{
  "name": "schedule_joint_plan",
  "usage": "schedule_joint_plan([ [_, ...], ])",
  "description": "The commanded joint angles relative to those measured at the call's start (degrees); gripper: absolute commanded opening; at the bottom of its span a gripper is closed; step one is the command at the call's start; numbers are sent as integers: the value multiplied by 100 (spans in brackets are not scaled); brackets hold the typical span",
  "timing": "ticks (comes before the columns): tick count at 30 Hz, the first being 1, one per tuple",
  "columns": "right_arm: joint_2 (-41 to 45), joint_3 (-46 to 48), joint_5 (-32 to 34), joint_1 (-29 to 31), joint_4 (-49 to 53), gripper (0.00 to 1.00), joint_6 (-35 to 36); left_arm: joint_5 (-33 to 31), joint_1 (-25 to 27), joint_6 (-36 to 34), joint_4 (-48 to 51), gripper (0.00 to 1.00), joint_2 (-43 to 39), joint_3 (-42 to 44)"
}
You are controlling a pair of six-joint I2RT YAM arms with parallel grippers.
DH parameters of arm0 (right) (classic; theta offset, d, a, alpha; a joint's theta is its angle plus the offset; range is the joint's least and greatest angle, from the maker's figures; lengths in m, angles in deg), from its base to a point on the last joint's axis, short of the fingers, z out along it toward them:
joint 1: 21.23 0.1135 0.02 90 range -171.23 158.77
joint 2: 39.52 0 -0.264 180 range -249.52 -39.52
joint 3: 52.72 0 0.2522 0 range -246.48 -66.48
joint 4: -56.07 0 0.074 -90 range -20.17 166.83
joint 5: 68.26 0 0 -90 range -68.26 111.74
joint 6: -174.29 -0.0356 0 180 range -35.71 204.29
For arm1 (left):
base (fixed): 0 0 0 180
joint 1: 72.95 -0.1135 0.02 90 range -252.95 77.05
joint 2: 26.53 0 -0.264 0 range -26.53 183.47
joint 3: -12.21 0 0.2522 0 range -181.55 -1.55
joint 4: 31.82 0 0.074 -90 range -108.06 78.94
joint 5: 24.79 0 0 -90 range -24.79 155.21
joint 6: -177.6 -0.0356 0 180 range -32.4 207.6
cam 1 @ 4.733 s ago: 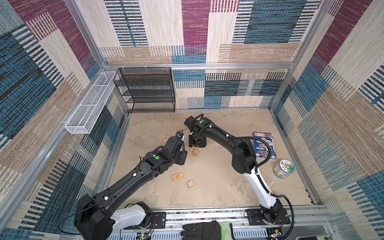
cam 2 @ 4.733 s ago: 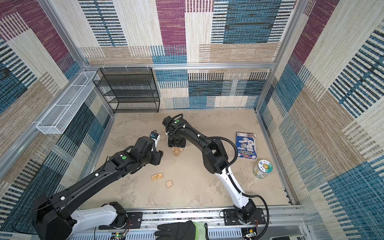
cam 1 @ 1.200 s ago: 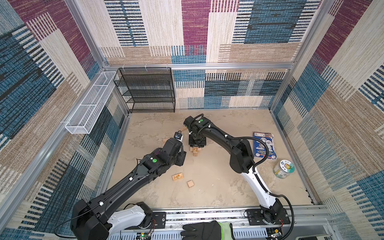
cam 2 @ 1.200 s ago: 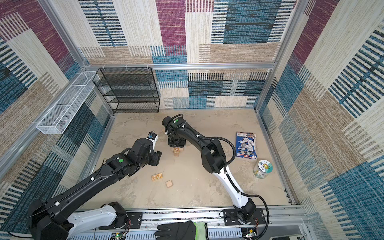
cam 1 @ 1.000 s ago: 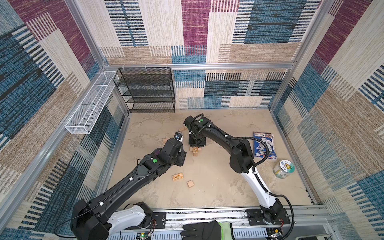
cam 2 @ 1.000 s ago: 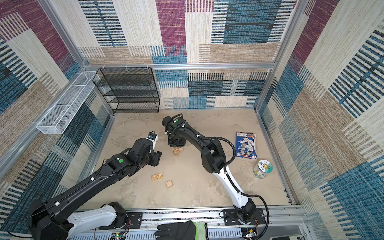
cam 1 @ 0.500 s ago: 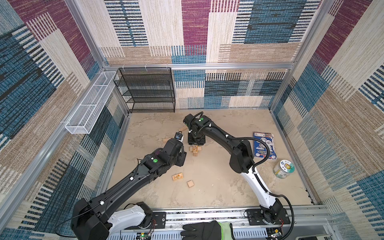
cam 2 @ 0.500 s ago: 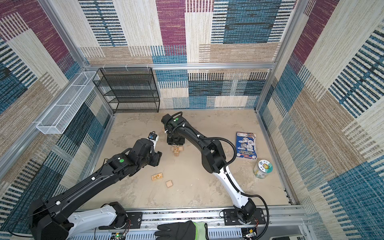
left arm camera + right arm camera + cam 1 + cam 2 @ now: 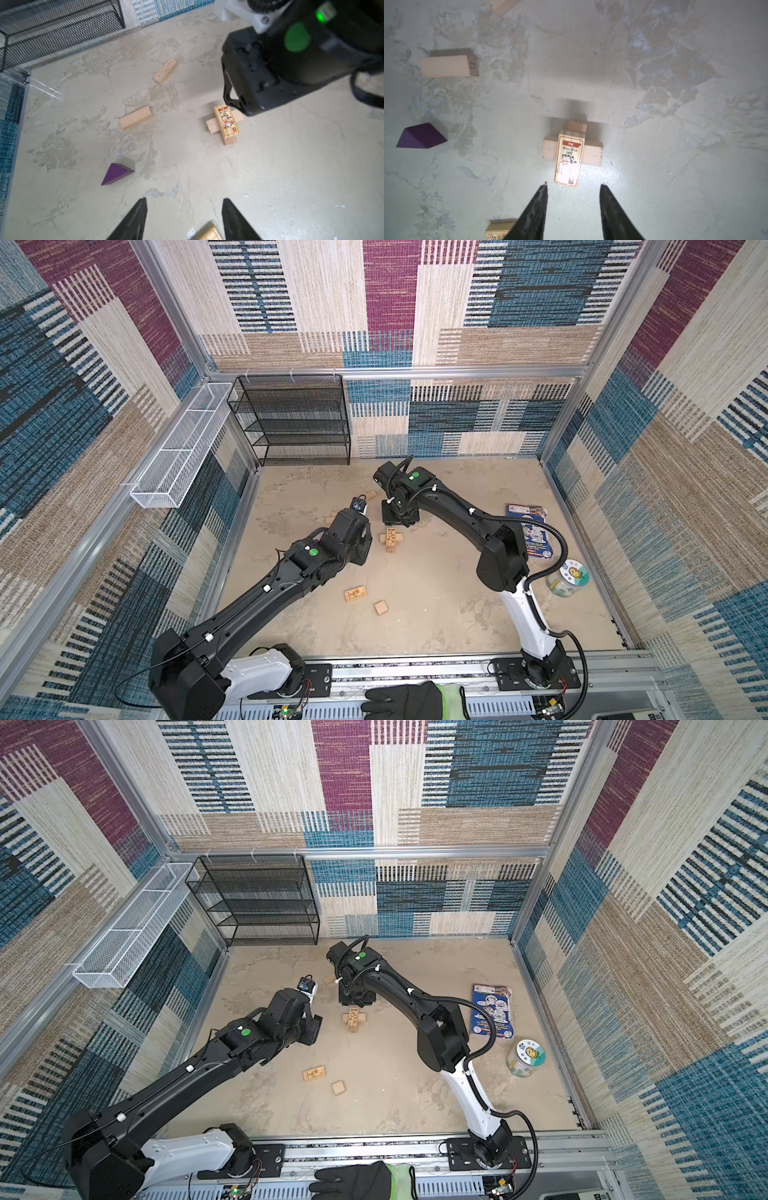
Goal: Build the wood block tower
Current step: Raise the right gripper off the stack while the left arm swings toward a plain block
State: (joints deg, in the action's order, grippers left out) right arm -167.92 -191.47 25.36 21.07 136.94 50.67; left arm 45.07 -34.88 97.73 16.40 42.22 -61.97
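Only my wrist views catch the purple wedge (image 9: 116, 173); both top views show the tower (image 9: 390, 538) mid-frame. My left gripper (image 9: 184, 200) and right gripper (image 9: 573, 184) sit parted, empty.

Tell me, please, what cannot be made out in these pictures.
- Wedge: missing from both top views; the left arm likely covers it.
- Tower: glare washes out its top print in the right wrist view.
- Loose printed block: cut off by the left wrist view's edge.
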Motion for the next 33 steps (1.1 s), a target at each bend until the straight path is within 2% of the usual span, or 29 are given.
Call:
schedule_joint_plan([
  [1, 458, 491, 80, -7, -1092, 44, 605, -44, -200, -352, 211, 62, 110, -360],
  [5, 969, 1255, 10, -3, -1863, 44, 926, 379, -533, -339, 316, 62, 387, -824],
  [9, 1552, 2200, -217, -15, -2728, 45, 1111, 867, -898, -12, 478, 64, 969, -1263],
  [16, 2466, 3561, -413, -114, -3696, 56, 1516, 1728, -1588, 696, 487, 67, 1888, -1680],
  [17, 2630, 3777, -355, -141, -3797, 73, 1550, 1803, -1675, 753, 476, 68, 2028, -1773],
  [18, 2789, 3974, -240, -159, -3885, 85, 1552, 1886, -1756, 806, 481, 68, 2194, -1889],
  [19, 2926, 4135, -138, -177, -3983, 93, 1556, 1962, -1846, 862, 501, 68, 2364, -2044],
  [20, 3067, 4312, -90, -199, -4093, 96, 1589, 2046, -1929, 958, 562, 68, 2572, -2233],
  [24, 3324, 4612, 51, -305, -4150, 98, 1706, 2364, -2116, 1178, 1034, 68, 3582, -3111],
  [27, 3395, 4721, 37, -363, -4114, 98, 1775, 2074, -2191, 1171, 1290, 70, 4113, -3469],
  [33, 3488, 4957, -299, -434, -4243, 98, 1778, 1667, -2534, 761, 1254, 84, 4483, -3510],
])
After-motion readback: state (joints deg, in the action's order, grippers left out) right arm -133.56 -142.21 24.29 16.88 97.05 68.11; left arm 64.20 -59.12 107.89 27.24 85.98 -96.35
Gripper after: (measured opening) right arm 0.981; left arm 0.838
